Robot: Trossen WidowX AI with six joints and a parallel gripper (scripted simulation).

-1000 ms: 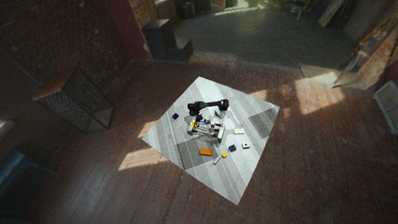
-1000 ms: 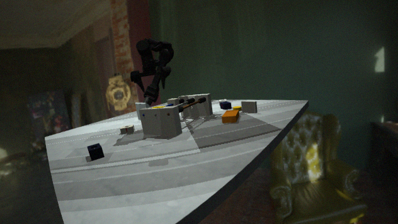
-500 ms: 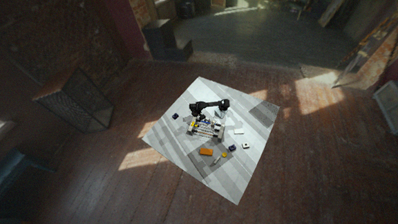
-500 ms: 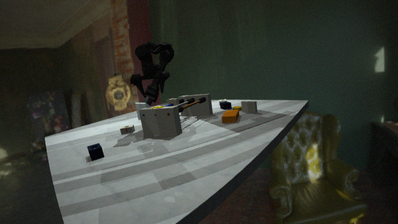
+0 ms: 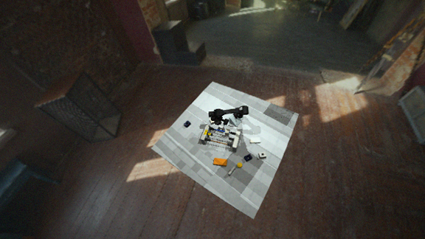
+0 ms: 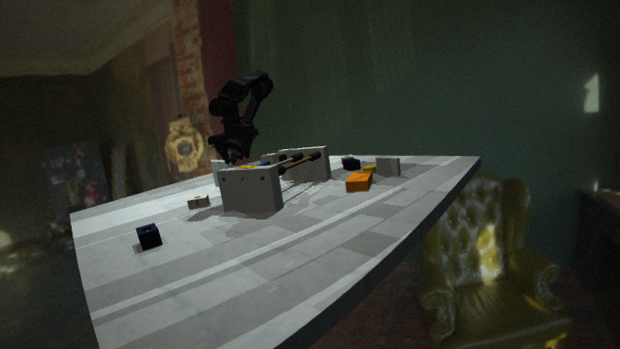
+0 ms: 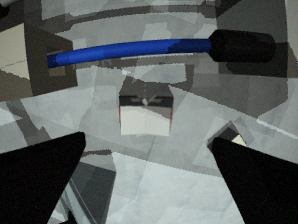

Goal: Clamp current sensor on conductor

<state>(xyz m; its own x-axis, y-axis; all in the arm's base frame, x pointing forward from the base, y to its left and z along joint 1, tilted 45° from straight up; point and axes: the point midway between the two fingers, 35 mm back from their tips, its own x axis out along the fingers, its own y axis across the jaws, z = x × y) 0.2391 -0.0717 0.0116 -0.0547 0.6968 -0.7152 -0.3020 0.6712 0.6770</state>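
My gripper (image 6: 232, 158) (image 7: 149, 141) is open and empty, pointing down at the side of the conductor stand (image 6: 250, 191). A small block (image 7: 145, 122) with a pale face, a dark notched top and red sides, apparently the open sensor, stands on the table ahead of the fingertips. It touches neither finger; its arrow cannot be made out. The blue conductor (image 7: 135, 48) (image 6: 263, 164) crosses beyond it, with a black sleeve (image 7: 242, 46) at its right end. A yellow label (image 5: 207, 132) (image 6: 246, 167) lies at one end of the stand; its text is unreadable now.
A beige block (image 7: 12, 60) is at the blue conductor's left end. A small dark-and-white block (image 7: 227, 136) is by the right fingertip. An orange block (image 5: 220, 161) (image 6: 359, 181), dark blocks (image 5: 187, 124) (image 5: 248, 157) and a white block (image 5: 262, 155) stand around the stand.
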